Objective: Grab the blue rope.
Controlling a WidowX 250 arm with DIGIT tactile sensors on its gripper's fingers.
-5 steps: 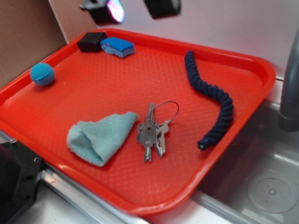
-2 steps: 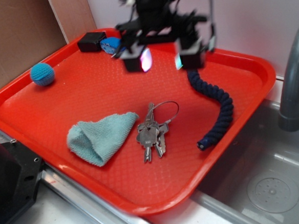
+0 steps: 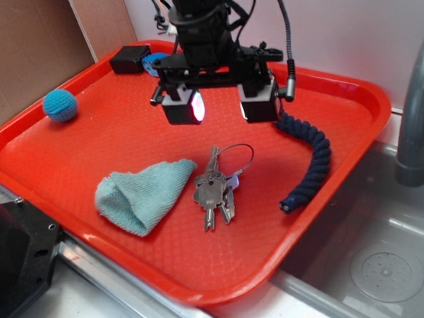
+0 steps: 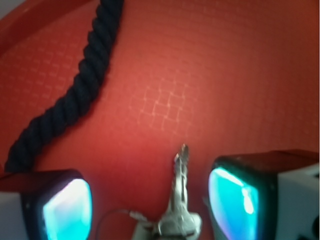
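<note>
Task barely started: gripper (image 3: 220,105) hangs low over the red tray (image 3: 45,167), jaws spread wide w/ nothing between them, so the grab itself is all still to do. The blue rope (image 3: 310,163) lies untouched on the tray's right side, curving along near the rim; its upper end sits behind the gripper's right-hand pad in the exterior view, lower end pointing toward the front edge. Judging by that, the gripper isn't centred on the rope yet; it looks lined up more w/ the keys (image 3: 215,189), so it needs a sideways shift toward the rope, then descent and close. Exterior view gives the overall layout: teal cloth (image 3: 143,193), teal ball (image 3: 60,105), black block (image 3: 130,59) at the back, plus sink (image 3: 379,264) and faucet (image 3: 419,108) off the tray. Wrist view adds what the exterior can't: between the two glowing pads there's only bare tray and a key tip, w/ the rope running diagonally off to one side, clear outside the jaw gap. Height above the tray: can't tell exactly.
</note>
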